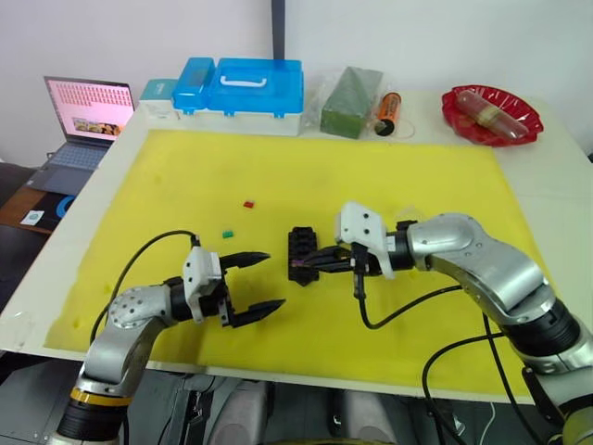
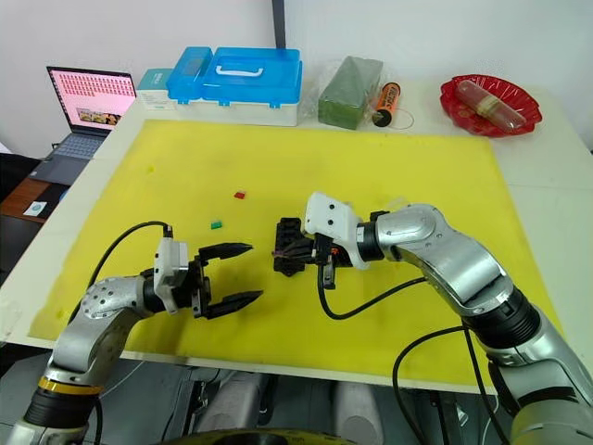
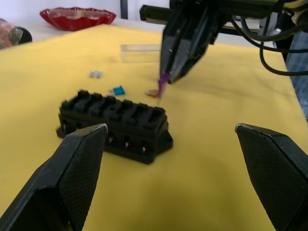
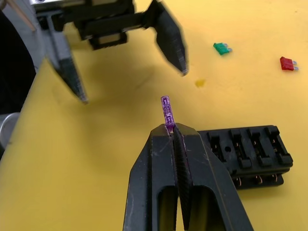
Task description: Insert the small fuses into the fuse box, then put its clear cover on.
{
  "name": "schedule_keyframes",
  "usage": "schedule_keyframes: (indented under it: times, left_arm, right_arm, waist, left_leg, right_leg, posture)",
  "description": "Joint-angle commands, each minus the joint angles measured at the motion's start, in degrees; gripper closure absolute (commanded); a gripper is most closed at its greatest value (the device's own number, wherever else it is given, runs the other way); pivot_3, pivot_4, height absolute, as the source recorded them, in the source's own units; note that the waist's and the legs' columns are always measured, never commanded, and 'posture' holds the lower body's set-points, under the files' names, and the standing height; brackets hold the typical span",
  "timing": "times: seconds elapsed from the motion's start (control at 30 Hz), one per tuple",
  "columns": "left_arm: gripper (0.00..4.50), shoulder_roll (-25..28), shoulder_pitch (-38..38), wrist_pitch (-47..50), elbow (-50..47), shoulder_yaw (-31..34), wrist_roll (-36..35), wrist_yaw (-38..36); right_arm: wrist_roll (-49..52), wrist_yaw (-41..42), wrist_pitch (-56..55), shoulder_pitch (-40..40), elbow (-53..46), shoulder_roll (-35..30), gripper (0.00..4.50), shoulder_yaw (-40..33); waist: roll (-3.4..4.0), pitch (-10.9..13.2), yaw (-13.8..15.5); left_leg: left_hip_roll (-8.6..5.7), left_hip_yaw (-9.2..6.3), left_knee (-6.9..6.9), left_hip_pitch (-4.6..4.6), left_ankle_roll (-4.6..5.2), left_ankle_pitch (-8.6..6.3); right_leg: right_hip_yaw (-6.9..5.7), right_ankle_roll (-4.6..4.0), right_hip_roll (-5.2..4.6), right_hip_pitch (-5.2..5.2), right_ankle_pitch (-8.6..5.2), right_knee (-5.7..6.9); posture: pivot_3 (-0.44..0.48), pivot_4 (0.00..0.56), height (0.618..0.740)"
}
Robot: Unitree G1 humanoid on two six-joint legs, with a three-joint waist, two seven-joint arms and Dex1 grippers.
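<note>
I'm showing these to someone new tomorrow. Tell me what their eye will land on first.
First, the right claw, shut on a tiny purple fuse and held close over the black fuse box at the middle of the yellow mat. Next, the left claw, gaping wide open above the mat just to the robot's left of the box. Then the loose red fuse and green fuse lying farther out on the mat.

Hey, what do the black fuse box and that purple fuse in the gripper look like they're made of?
The fuse box looks like moulded black plastic, matte with a slight sheen on its edges; small metal contacts glint in its side openings. The purple fuse, pinched in the right gripper, looks like tinted translucent plastic, probably with metal blades, though those are hidden.
</note>
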Motion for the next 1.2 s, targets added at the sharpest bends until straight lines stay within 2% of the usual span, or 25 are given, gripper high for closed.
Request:
schedule_keyframes:
  times: [0.03,0.77,1.2]
  left_arm:
    - [0.03,-0.4,-1.2,-1.3,0.5,-0.7,0.5,0.1]
    - [0.03,-1.9,-4.7,-1.1,1.7,-2.5,1.1,1.2]
    - [0.03,-1.5,-4.0,-5.6,6.6,-2.0,2.1,-1.8]
  right_arm:
    - [-1.6,1.3,-1.5,-0.2,0.0,0.1,4.5,-0.7]
    - [-7.2,5.1,-4.1,0.2,4.6,2.2,4.5,-0.4]
    - [-8.7,5.5,-2.8,1.0,4.2,2.5,4.5,0.0]
  waist:
    - [0.0,0.0,0.0]
    - [0.0,0.0,0.0]
    - [0.0,0.0,0.0]
  left_leg:
    - [0.0,0.0,0.01,0.0,0.0,0.0]
    - [-0.01,-0.03,0.13,0.01,0.0,0.0]
    - [-0.02,-0.02,0.16,0.01,0.0,0.0]
  right_leg:
    - [0.0,0.01,0.0,0.0,0.01,0.0]
    - [-0.01,0.08,0.03,0.07,0.07,0.03]
    - [-0.01,0.07,0.03,0.08,0.08,0.04]
  posture:
    - [0.0,0.15,0.74]
    - [0.0,0.15,0.74]
    - [0.0,0.15,0.74]
